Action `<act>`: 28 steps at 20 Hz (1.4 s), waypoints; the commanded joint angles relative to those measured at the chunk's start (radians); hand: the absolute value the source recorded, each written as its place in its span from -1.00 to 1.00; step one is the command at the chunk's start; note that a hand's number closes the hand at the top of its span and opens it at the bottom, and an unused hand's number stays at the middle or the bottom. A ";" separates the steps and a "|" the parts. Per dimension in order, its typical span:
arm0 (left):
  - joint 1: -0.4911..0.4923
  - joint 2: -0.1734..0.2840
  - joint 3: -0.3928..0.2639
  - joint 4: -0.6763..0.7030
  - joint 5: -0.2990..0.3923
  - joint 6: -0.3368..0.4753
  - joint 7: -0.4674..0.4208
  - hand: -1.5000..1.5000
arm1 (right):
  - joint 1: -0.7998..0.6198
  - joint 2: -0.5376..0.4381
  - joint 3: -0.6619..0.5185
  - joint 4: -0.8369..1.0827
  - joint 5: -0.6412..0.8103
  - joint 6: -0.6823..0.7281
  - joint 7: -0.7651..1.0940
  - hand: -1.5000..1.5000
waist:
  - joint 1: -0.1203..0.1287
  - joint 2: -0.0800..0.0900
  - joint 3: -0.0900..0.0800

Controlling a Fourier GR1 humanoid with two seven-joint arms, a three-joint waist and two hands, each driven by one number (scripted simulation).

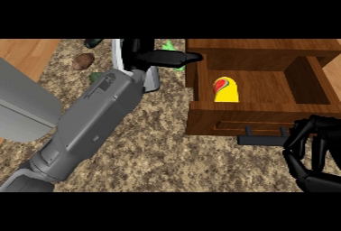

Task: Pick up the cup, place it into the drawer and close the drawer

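Observation:
The yellow cup [226, 90], marked with red, blue and green, stands upright inside the open wooden drawer [266, 118], near its left wall. My left hand [158, 56] is open at the top of the view, its thumb stretched right so the tip reaches the drawer's left wall; it holds nothing and is apart from the cup. My right hand [311, 151] is at the lower right with its fingers curled, right at the right end of the drawer's black handle [262, 138]. I cannot tell whether it touches the handle.
A grey slab [25, 104] lies at the left edge of the speckled counter [166, 149]. A brown round object [83, 61], a dark object [92, 43] and green pieces [169, 47] lie near the left hand. My left forearm [93, 124] crosses the counter diagonally.

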 commanded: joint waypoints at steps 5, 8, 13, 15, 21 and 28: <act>0.296 0.208 0.014 -0.375 0.005 0.028 0.130 -1.00 | 0.011 -0.012 0.060 0.048 0.173 0.013 -0.027 1.00 | 0.008 0.003 0.001; 0.397 0.279 0.080 -0.445 0.030 -0.049 0.112 -1.00 | 0.011 0.004 0.077 0.117 0.243 0.000 -0.065 1.00 | -0.001 0.009 0.001; 0.587 0.319 0.087 -0.588 0.038 -0.091 0.086 -1.00 | -0.028 -0.044 0.148 0.170 0.456 -0.008 -0.141 1.00 | 0.013 0.008 0.001; 0.593 0.337 0.103 -0.555 0.048 -0.136 0.086 -1.00 | 0.016 -0.106 0.199 0.140 0.575 0.009 -0.204 1.00 | 0.003 0.009 0.000; 0.771 0.404 0.160 -0.649 0.061 -0.217 0.044 -1.00 | -0.047 -0.122 0.274 0.416 0.806 -0.114 -0.365 1.00 | 0.011 0.012 0.001; 0.831 0.420 0.266 -0.630 0.066 -0.338 0.059 -1.00 | -0.223 -0.001 0.322 0.714 0.933 -0.210 -0.362 -1.00 | -0.010 0.014 0.001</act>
